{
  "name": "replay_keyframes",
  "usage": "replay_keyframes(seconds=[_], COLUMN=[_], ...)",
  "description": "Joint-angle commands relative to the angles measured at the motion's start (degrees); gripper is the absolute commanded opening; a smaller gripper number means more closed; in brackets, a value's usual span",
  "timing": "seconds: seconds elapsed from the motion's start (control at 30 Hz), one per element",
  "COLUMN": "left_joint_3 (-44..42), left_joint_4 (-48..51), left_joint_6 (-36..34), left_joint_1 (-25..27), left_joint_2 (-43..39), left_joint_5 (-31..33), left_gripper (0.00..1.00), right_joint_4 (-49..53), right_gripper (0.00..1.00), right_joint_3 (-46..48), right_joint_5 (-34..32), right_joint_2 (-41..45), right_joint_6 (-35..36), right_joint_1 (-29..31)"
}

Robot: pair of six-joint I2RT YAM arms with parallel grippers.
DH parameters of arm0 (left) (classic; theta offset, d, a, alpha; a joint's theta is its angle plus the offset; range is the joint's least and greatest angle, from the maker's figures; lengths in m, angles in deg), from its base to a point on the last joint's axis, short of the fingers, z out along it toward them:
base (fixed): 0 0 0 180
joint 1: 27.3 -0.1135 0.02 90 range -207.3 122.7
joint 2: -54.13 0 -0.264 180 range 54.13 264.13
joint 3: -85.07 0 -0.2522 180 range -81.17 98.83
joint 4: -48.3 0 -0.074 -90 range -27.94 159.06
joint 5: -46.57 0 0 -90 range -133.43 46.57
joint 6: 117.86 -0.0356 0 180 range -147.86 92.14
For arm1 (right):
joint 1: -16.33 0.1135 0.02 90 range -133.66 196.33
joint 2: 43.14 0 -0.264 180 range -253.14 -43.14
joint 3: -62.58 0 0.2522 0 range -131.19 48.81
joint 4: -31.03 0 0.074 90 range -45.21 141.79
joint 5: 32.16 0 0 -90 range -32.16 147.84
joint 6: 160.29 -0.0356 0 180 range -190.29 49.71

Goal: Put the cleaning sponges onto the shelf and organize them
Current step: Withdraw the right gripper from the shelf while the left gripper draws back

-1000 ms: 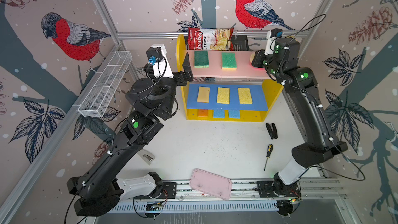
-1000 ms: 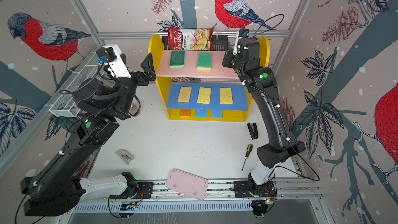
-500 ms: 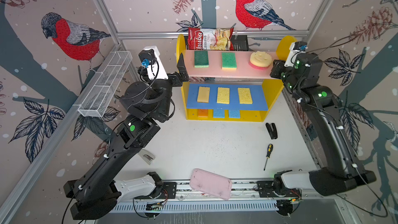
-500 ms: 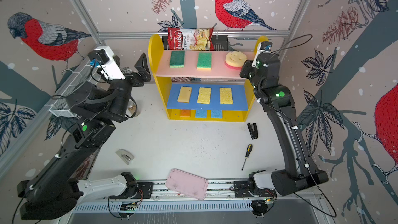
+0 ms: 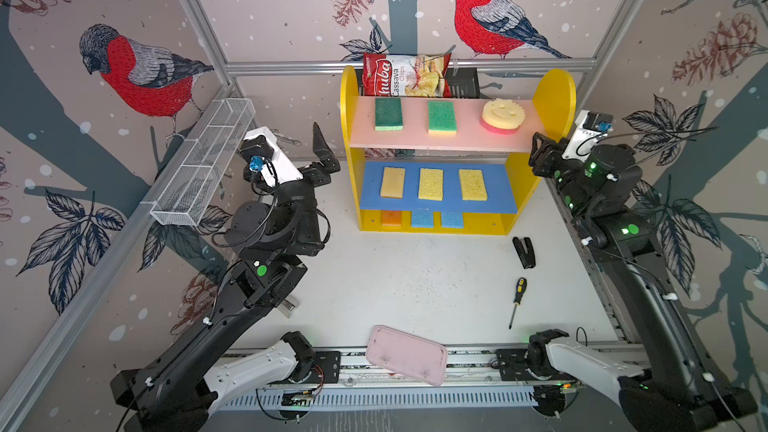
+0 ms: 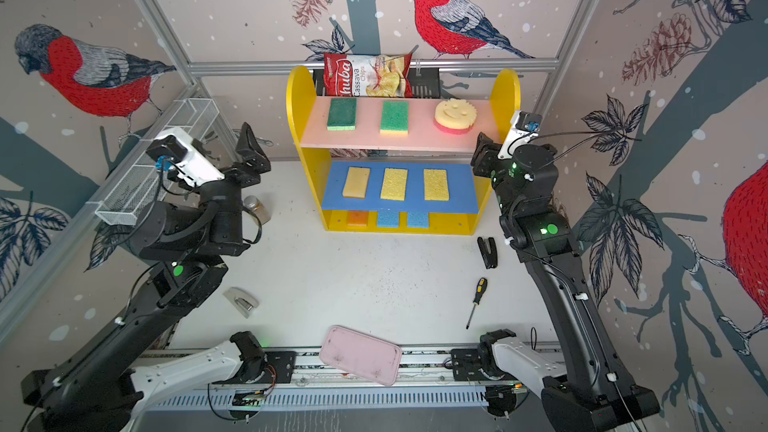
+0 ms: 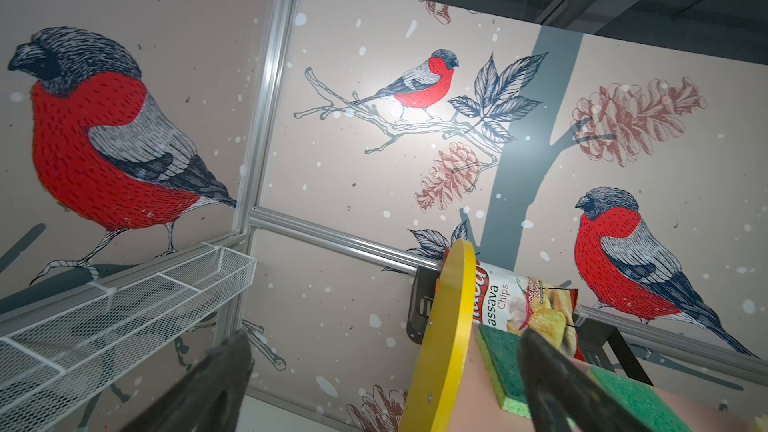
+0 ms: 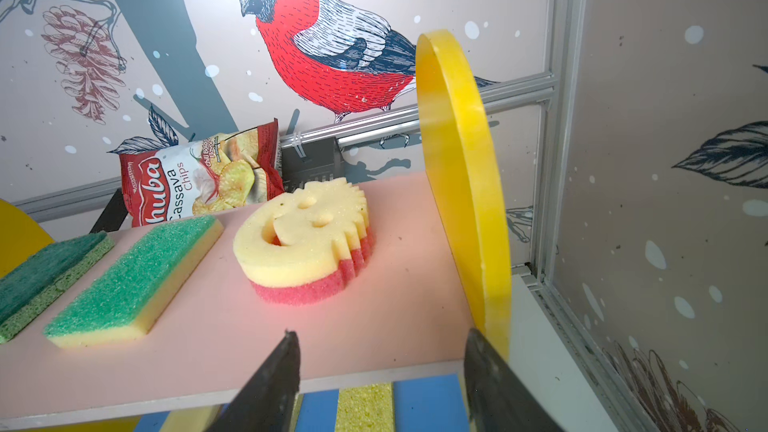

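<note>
The shelf [image 5: 555, 95] holds all the cleaning sponges I see. Two green ones [image 5: 388, 114] [image 5: 442, 117] and the round smiley sponge [image 5: 502, 116] [image 8: 305, 238] lie on its pink board. Three yellow and tan ones [image 5: 431, 184] lie on the blue board, and an orange one [image 5: 391, 218] and two blue ones [image 5: 422, 218] on the base. My right gripper [image 5: 540, 151] [image 8: 382, 342] stands open and empty just off the pink board's right front corner, apart from the smiley sponge. My left gripper [image 5: 325, 151] [image 7: 382, 384] is wide open and empty beside the shelf's left side.
A chips bag [image 5: 405, 76] stands behind the shelf. A white wire rack [image 5: 203, 164] hangs on the left wall. A black stapler [image 5: 524, 251], a screwdriver [image 5: 516, 299], a pink tray [image 5: 406, 354] and a jar [image 6: 254, 206] are on the table.
My right gripper came away from the smiley sponge on the pink board, opened, and drew back to the right and down. My left gripper pulled a little away from the shelf.
</note>
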Motion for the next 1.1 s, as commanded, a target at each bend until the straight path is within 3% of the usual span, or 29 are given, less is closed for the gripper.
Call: replay_keyframes(seconds=[0.0, 0.13, 0.43, 0.63, 0.87, 1.07], left_joint_3=[0.45, 1.96, 4.89, 4.77, 3.15, 2.48], left_joint_4=[-4.04, -1.76, 2.93, 2.50, 1.97, 1.01], left_joint_6=[0.38, 1.66, 1.91, 1.71, 1.05, 1.90], left_joint_1=[-0.69, -1.03, -2.34, -3.69, -4.93, -5.64], left_joint_2=[-0.13, 1.47, 4.95, 4.89, 3.93, 3.54], left_joint_5=[1.69, 1.15, -1.58, -2.17, -2.02, -2.28], left_gripper=[0.98, 0.98, 0.98, 0.98, 0.98, 0.98], right_joint_4=[-4.05, 2.07, 7.28, 8.20, 4.78, 7.65], right_gripper=[0.49, 0.46, 0.66, 0.72, 0.74, 0.75], right_joint_3=[-0.54, -6.67, -15.29, -19.98, -17.38, -19.70], right_joint_5=[-0.94, 0.09, 5.67, 10.37, 11.23, 10.67], right_joint_2=[-0.07, -5.19, -14.51, -18.94, -18.01, -19.66], right_joint_6=[0.91, 1.19, -1.42, -4.35, -5.42, -4.91], right_joint_1=[-0.39, -0.65, -2.76, -5.17, -5.26, -5.47])
